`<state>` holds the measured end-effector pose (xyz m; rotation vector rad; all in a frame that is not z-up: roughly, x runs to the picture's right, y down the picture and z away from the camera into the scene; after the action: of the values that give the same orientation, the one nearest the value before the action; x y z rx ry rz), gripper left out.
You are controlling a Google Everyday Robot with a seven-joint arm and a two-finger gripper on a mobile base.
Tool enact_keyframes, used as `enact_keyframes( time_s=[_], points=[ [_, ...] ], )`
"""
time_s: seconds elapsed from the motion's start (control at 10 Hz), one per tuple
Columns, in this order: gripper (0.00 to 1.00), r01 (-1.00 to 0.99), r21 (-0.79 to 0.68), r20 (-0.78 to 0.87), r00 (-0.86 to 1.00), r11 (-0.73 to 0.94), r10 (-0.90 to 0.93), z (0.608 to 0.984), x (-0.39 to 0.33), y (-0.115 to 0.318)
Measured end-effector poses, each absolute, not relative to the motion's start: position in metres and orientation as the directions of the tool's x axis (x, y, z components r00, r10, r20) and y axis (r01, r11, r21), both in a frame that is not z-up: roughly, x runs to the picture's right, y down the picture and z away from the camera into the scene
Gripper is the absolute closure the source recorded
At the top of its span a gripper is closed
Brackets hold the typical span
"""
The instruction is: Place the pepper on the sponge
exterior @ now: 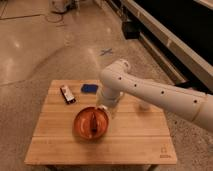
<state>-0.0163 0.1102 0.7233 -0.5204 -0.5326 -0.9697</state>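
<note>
The small dark red pepper (94,121) lies inside the orange bowl (80,127) near the middle of the wooden table (55,147). Farther back, the flat dark blue sponge (89,88) rests on the table, clear of the bowl. My white arm reaches in from the right. Its gripper (103,108) hangs over the bowl's right rim, just above and right of the pepper, with the arm's bulk covering most of it.
A boxy red, black and white item (67,94) lies at the table's back left, beside the sponge. The table's edges drop to a polished floor (40,45). A dark counter runs along the right background.
</note>
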Motion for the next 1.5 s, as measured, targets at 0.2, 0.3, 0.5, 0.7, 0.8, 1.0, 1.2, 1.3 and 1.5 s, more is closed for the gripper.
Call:
enact_keyframes(
  time_s=[0.2, 0.3, 0.5, 0.7, 0.8, 1.0, 1.2, 1.3, 1.5],
  points=[
    [0.35, 0.900, -0.111, 0.662, 0.384, 0.422, -0.643, 0.742, -0.044, 0.122],
    [0.35, 0.913, -0.092, 0.672, 0.351, 0.397, -0.652, 0.751, -0.052, 0.129],
    [0.35, 0.929, -0.070, 0.678, 0.311, 0.363, -0.666, 0.769, -0.060, 0.139],
    [0.35, 0.939, -0.059, 0.681, 0.285, 0.338, -0.675, 0.787, -0.062, 0.149],
    [0.35, 0.940, -0.060, 0.684, 0.283, 0.335, -0.673, 0.793, -0.061, 0.154],
    [0.35, 0.938, -0.081, 0.697, 0.295, 0.338, -0.653, 0.806, -0.056, 0.170],
    [0.35, 0.932, -0.107, 0.707, 0.316, 0.346, -0.633, 0.816, -0.052, 0.184],
    [0.35, 0.930, -0.116, 0.710, 0.323, 0.348, -0.626, 0.820, -0.052, 0.189],
    [0.35, 0.929, -0.126, 0.714, 0.329, 0.349, -0.618, 0.825, -0.053, 0.195]
  ],
)
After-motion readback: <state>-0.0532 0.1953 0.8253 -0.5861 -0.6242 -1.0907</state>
